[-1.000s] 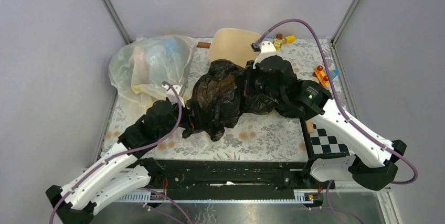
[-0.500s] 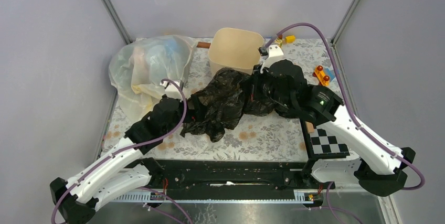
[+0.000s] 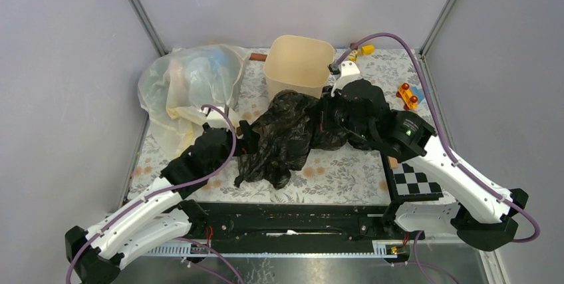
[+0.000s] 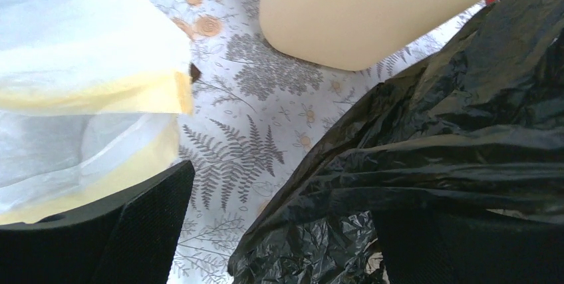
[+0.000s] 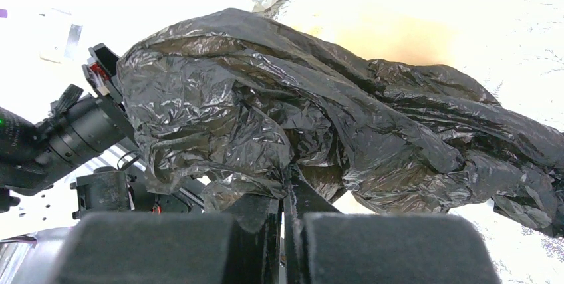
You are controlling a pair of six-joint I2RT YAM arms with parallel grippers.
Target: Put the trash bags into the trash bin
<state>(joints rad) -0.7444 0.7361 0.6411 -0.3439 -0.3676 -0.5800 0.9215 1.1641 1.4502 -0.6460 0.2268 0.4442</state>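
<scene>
My left end effector point(image 3: 244, 136) gapes wide at the left fringe of the trash bag point(image 3: 282, 134), with crinkled glossy black film draped over one finger. My right end effector point(image 5: 287, 225) is pinched narrow on a fold of that film. The bag slumps mid-table point(image 3: 339, 171), just before the smooth, cream, round-cornered trash bin point(image 3: 296, 86), which stands upright at the far edge near a bulging translucent sack point(image 3: 189, 81).
</scene>
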